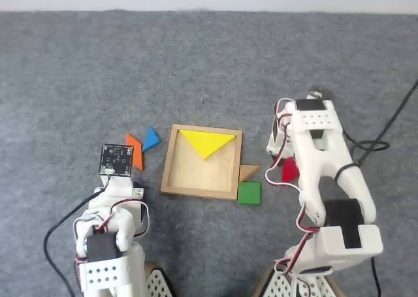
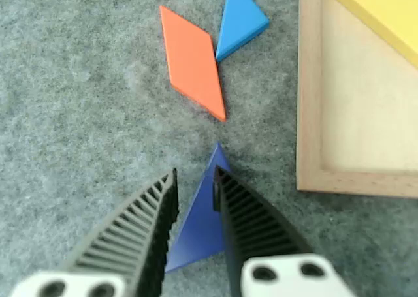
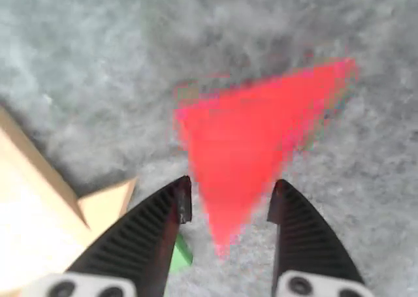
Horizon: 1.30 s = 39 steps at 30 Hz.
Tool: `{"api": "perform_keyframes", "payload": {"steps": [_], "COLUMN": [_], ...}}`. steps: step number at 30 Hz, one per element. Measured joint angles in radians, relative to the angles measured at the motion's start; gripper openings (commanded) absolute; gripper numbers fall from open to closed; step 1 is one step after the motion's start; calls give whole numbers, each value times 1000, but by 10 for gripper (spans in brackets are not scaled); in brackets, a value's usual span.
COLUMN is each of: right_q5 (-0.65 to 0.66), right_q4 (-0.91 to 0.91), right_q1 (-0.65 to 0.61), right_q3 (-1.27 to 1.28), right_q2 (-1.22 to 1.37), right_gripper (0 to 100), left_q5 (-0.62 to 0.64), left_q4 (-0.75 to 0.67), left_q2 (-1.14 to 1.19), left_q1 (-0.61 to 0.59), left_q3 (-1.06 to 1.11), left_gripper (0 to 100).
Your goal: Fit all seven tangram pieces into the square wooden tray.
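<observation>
Fingers [image 3: 157, 225] are standing apart on both: right gripper [image 3: 228, 192] straddling the red triangle [image 3: 255, 127], left gripper [image 2: 196, 173] over the dark blue triangle [image 2: 196, 238].

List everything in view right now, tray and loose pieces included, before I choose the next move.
wooden tray: one, pale wood, mid-table
yellow triangle: one, large, in the tray against its far rim
orange parallelogram: one, on the mat, left arm's side of the tray
light blue triangle: one, beside the parallelogram
dark blue triangle: one, flat beneath the left tool
tan triangle: one, against the tray's other side
green square: one, just nearer than the tan triangle
red triangle: one, beneath the right tool
grey mat: one, covers the table
left tool: one, black, open
right tool: one, black, open
</observation>
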Motion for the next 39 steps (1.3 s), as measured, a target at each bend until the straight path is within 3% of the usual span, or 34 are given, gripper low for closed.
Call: {"api": "perform_keyframes", "payload": {"steps": [10,15,17,25,39], "right_q5": [91,-2,-86,-252,-290], "right_q4": [28,26,26,-89,-158], "right_q1": [0,28,31,11,14], "right_q3": [-68,-71,-71,-69,-78], "right_q2": [0,0,0,57,244], "right_gripper": [196,444,481,337,333], "left_q5": [0,0,0,0,0], "left_q4": [0,0,0,0,0], "left_q2": [0,0,0,0,0], "left_q1": [0,0,0,0,-112], "left_q3": [0,0,0,0,0], "left_gripper": [86,86,86,85,86]}}
